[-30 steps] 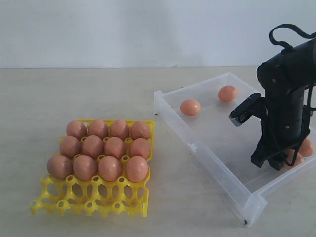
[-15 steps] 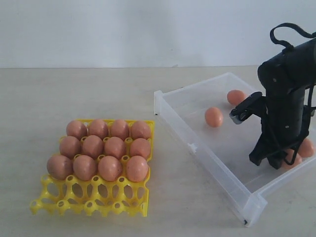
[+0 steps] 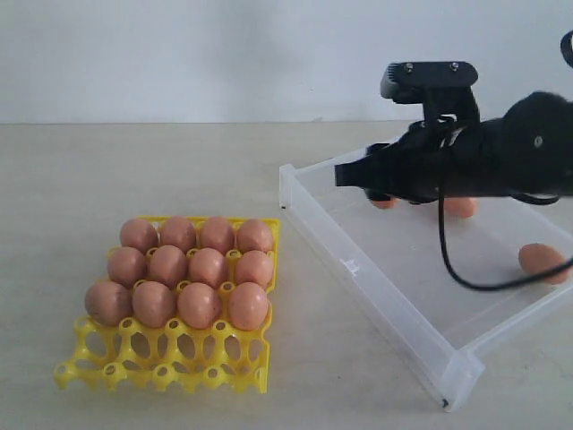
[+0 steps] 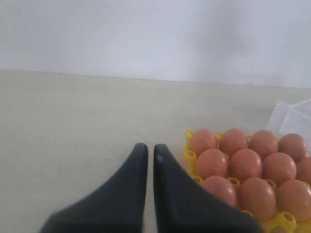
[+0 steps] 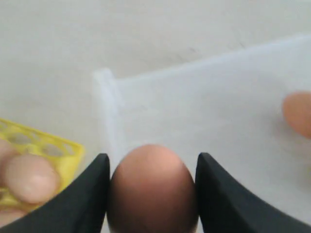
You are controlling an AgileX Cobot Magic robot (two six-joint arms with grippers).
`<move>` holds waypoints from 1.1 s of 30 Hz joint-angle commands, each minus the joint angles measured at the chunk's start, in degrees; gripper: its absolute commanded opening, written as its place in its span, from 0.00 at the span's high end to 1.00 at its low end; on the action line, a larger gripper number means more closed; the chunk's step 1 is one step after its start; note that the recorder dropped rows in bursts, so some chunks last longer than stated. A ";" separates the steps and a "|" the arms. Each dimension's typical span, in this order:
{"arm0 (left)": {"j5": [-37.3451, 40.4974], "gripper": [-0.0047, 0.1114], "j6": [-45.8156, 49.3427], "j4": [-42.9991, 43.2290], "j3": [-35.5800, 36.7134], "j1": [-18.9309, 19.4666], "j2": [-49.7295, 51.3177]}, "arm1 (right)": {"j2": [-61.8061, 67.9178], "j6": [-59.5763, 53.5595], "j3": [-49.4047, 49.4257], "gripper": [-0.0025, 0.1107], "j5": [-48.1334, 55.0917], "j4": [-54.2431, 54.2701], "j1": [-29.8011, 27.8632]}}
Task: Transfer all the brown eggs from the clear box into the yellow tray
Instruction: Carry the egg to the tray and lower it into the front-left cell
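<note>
Tray point(image 3: 161, 367) twelve eggs point(image 3: 209, 267), clear box point(image 3: 394, 296) few, right fingers point(image 5: 87, 194) pinching egg point(image 5: 152, 189), left fingers point(image 4: 126, 194) closed

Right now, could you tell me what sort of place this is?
Probably a robot test bench: a plain pale table against a blank white wall, with a yellow tray of brown eggs and a clear box.

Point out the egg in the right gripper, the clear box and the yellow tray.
egg point(image 5: 153, 189): right wrist view, middle of shell.
clear box point(image 3: 403, 324): exterior view, long wall facing the tray.
yellow tray point(image 3: 161, 363): exterior view, empty front row.
</note>
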 commanded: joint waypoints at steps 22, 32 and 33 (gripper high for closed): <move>-0.11 0.92 -0.48 -0.16 0.23 -0.22 -0.15 | 26.55 50.36 -5.86 0.98 -52.65 -40.74 31.43; -0.34 0.92 -0.48 -0.16 0.23 -0.22 -0.15 | 28.33 50.14 -14.37 0.98 -29.76 -40.63 31.43; -0.34 0.92 -0.48 -0.16 0.23 -0.22 -0.15 | 28.33 50.14 -14.88 0.98 -28.54 -40.63 31.43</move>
